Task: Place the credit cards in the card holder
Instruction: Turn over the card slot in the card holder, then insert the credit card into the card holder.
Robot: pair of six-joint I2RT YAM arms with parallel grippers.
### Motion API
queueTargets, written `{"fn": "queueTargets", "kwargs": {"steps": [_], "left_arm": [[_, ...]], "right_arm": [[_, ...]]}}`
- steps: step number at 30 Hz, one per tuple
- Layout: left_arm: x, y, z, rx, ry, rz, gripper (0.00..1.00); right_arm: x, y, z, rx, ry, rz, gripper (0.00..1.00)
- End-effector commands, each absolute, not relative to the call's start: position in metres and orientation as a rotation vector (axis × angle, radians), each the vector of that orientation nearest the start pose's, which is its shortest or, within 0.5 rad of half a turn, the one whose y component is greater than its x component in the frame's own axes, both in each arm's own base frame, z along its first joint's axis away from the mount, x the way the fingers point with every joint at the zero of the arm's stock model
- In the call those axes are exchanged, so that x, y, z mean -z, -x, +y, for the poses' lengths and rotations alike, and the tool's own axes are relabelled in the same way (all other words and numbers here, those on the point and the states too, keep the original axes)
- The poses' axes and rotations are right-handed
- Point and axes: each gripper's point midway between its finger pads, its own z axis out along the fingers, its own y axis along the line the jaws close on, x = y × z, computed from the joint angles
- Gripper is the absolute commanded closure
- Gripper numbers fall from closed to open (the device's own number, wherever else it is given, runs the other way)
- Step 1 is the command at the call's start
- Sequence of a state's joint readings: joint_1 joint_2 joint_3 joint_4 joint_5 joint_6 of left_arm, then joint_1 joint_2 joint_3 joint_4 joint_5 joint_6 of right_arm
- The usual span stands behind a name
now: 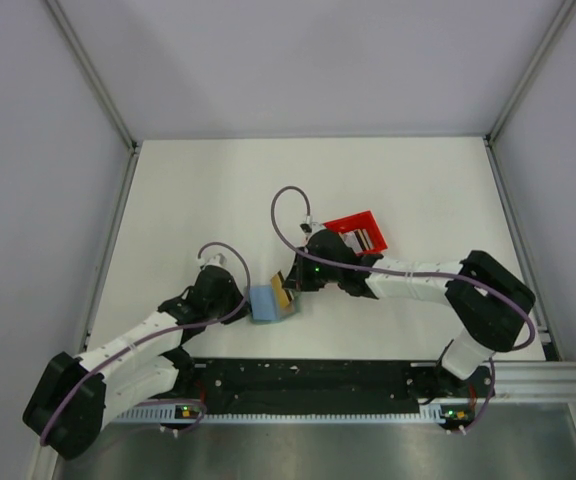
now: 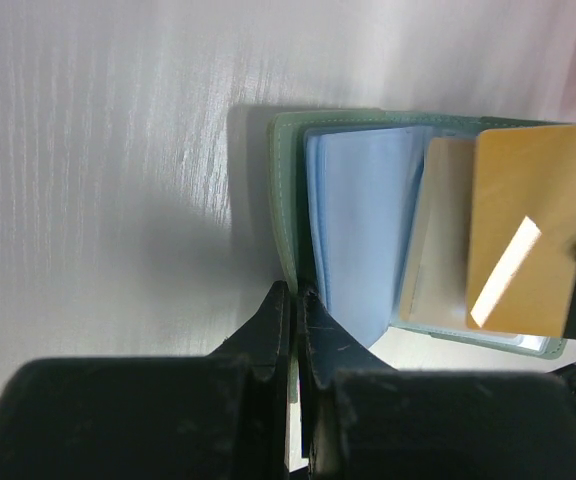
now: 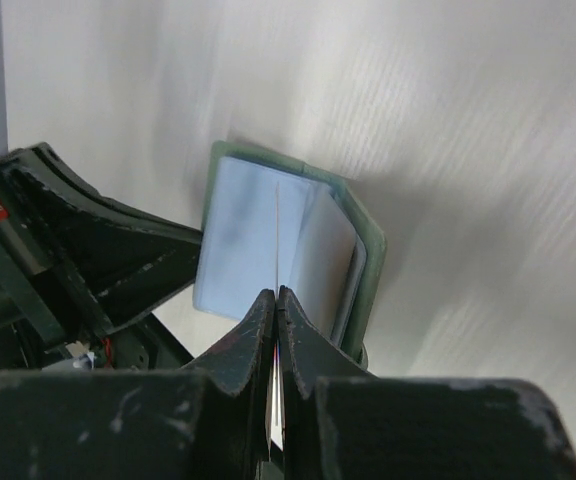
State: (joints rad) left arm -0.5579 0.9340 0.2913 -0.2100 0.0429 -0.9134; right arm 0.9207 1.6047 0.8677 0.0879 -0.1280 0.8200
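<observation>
The step in hand looks like sliding one card into the open card holder (image 2: 363, 230). The right gripper (image 3: 276, 295) is pinched tight on a gold card (image 2: 528, 220), held over the right side of the holder. To do this well, the card's front edge should line up with the mouth of a pocket and go in flat and slowly, so it does not catch on the rim or bend. The left gripper (image 2: 295, 295) is squeezed shut on the left edge of the holder. It should hold firm, so the holder does not slide or flap shut when the card pushes in.

The holder lies open on the white table (image 1: 198, 200), between the two grippers, with the red bin (image 1: 356, 230) a little way behind. Its outside is grey-green with a stitched rim. Inside it is light blue, with soft thin leaves like pages. A paler card (image 2: 443, 230) lies just beside the gold one; it may already sit in a pocket, but the view is too blurry to be sure.
</observation>
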Motion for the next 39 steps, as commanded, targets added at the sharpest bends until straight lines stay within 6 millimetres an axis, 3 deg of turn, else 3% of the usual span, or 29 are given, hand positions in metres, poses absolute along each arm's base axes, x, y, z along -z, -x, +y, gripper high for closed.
{"fn": "queueTargets", "kwargs": {"steps": [1,14,22,34,39], "left_arm": [[-0.022,-0.185,-0.162,0.689,0.430,2.494,1.00],[-0.016,-0.180,-0.165,0.736,0.459,2.495,1.00],[-0.012,-0.176,-0.165,0.750,0.463,2.503,1.00],[-0.014,-0.177,-0.168,0.777,0.445,2.491,1.00],[-0.016,-0.177,-0.171,0.793,0.441,2.487,1.00]], "right_arm": [[-0.077,-0.208,0.380,-1.107,0.173,2.463,1.00],[-0.032,-0.201,0.362,-1.101,-0.035,2.533,1.00],[-0.013,-0.208,0.358,-1.111,-0.122,2.544,1.00],[-0.010,-0.224,0.363,-1.066,-0.138,2.507,1.00],[-0.006,-0.216,0.369,-1.076,-0.129,2.534,1.00]]}}
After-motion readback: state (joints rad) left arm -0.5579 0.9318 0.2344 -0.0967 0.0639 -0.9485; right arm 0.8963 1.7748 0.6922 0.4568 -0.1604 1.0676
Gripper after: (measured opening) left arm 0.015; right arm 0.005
